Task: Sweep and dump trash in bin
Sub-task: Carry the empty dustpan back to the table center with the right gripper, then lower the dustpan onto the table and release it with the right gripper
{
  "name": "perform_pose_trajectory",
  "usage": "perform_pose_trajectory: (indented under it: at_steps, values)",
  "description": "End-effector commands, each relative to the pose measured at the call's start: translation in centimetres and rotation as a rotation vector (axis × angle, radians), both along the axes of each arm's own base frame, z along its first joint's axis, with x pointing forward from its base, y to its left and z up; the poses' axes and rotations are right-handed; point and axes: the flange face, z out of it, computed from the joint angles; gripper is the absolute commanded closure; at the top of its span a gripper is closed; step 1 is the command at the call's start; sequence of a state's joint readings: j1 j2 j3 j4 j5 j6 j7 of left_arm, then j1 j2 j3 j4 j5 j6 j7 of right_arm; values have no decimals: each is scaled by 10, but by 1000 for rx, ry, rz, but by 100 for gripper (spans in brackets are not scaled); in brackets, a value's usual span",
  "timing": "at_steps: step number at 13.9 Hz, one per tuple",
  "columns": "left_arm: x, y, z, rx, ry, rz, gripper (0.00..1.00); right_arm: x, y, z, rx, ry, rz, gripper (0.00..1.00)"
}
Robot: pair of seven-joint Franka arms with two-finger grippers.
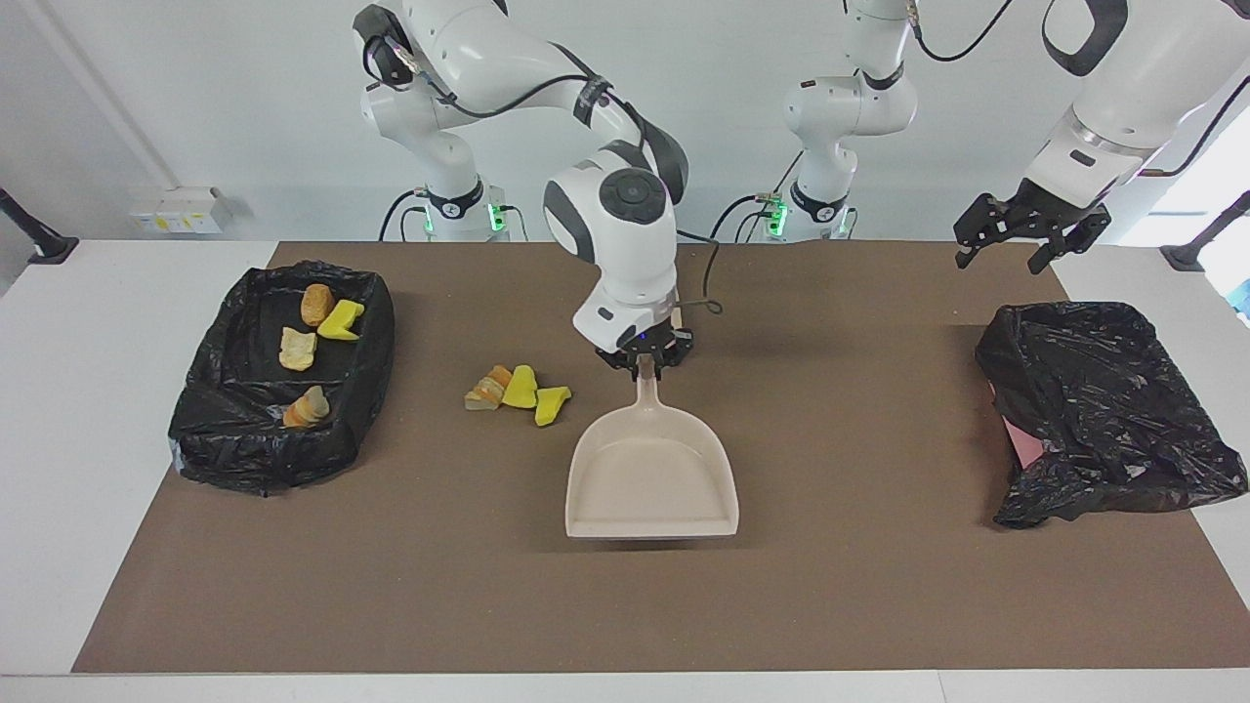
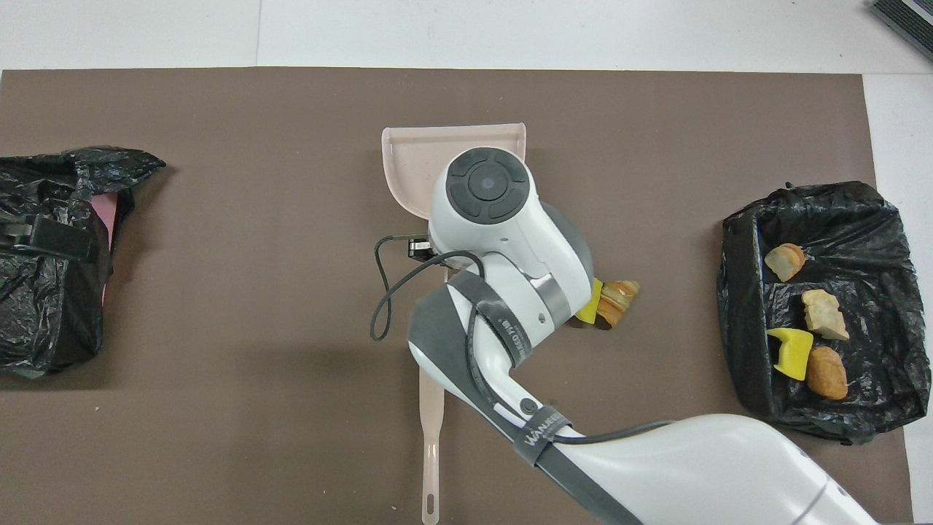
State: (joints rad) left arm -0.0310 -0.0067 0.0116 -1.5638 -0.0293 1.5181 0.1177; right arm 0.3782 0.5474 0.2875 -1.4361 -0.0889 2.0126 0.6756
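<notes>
A beige dustpan [image 1: 651, 478] is held in the air over the brown mat, its mouth turned away from the robots. My right gripper [image 1: 645, 366] is shut on the dustpan's handle; in the overhead view the arm covers it and most of the dustpan [image 2: 408, 157]. Three trash lumps [image 1: 518, 391], two yellow and one beige-orange, lie on the mat beside the handle, toward the right arm's end, partly hidden in the overhead view [image 2: 616, 299]. Several more lumps lie in the black-lined bin [image 1: 205, 430]. My left gripper [image 1: 1001, 249] hangs open and empty in the air over a black bag [image 1: 1104, 410].
The bin [image 2: 736, 292] stands at the right arm's end of the mat. The crumpled black bag [image 2: 51, 321], with something pink under it, lies at the left arm's end. A long beige handle [image 2: 430, 437] runs toward the robots from under the right arm.
</notes>
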Motion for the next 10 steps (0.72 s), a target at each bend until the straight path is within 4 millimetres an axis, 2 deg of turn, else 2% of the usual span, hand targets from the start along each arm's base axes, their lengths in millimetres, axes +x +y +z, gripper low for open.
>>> perform_pose_trajectory:
  at_steps: [1,4,6,8,10]
  values:
    - [-8,4,-1,18,5,-4,0,10,9,-10,14,-36,-16,100]
    - [-11,0,-1,18,6,-13,0,7,15,-24,26,-36,-10,98]
    - [-11,0,-1,18,2,-14,0,4,16,-36,39,-41,-10,84]
    - [-10,0,-1,18,0,-13,0,3,15,-36,25,-37,-3,44]
    - [-10,0,-1,18,-1,-14,0,1,16,-38,19,-31,8,28]
